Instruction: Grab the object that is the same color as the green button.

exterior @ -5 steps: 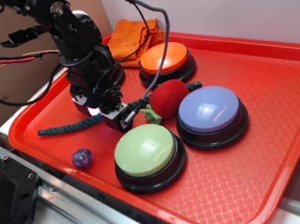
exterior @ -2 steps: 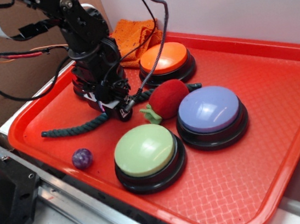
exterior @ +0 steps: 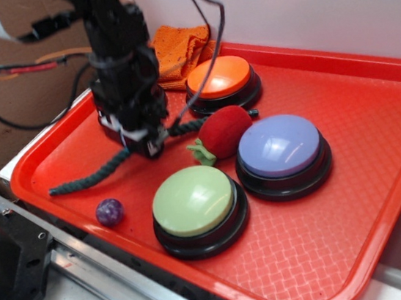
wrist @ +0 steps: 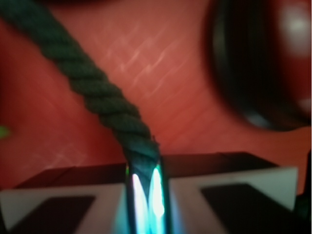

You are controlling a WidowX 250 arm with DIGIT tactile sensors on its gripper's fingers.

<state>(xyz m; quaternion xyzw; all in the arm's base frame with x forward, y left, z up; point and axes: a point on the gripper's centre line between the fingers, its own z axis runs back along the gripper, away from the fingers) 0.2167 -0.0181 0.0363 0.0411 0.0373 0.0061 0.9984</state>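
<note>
My gripper (exterior: 146,144) is pinched on the rope (wrist: 105,105) mid-length, tails trailing either side of my fingers (wrist: 73,204); I'd lift straight and slow so the tail beside the strawberry (exterior: 224,131) doesn't drag it.

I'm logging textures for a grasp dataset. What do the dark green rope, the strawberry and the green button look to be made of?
Dark green rope: twisted fibre cord, matte; the wrist view shows fuzzy braided strands. The gripper is shut on it. Strawberry: likely plush fabric, with a soft, napped, glare-free red surface. Green button: apparently hard plastic, a smooth pale dome with faint sheen on a glossy black base.
</note>
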